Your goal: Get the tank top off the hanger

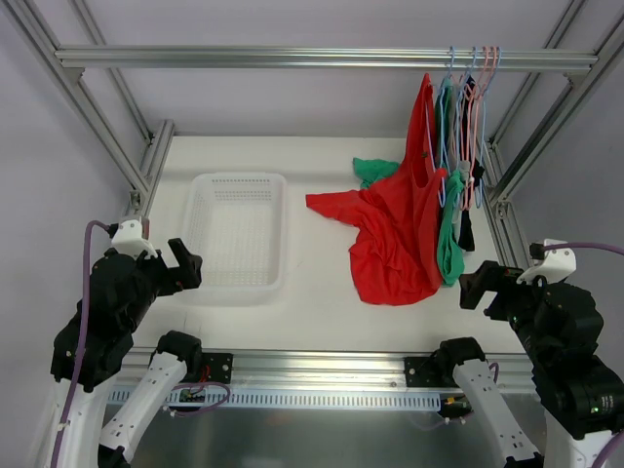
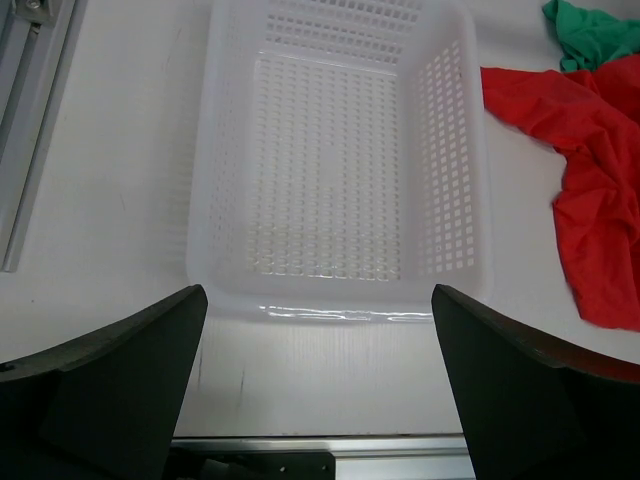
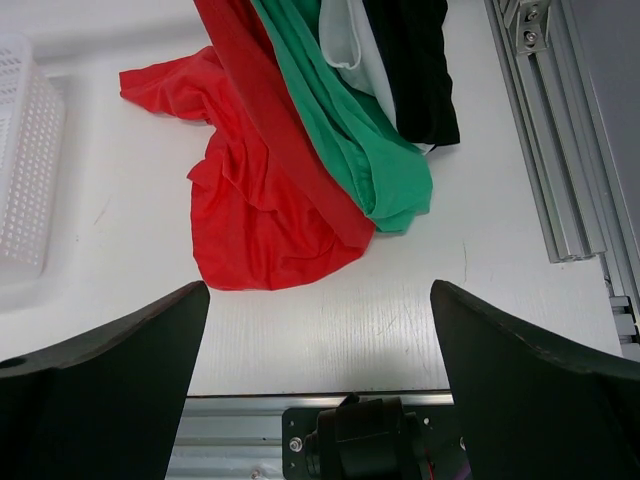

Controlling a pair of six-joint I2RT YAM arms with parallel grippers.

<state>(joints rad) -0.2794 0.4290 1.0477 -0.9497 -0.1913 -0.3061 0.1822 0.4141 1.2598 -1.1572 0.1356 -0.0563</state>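
Right pincer point(image 3: 318, 295) gapes above the table point(image 3: 480, 300) edge, short of red tank top point(image 3: 260, 210).

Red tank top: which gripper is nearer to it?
Right. The right gripper sits just right of the red tank top; the left gripper is across the white basket.

Lab bench inside aluminium frame point(image 1: 322, 58)

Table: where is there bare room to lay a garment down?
Free: the strip between the basket and the red tank top, and the near band along the front rail. The basket holds nothing. Crowded: right side under the hangers, where the green garment and black garment bunch against the red one.
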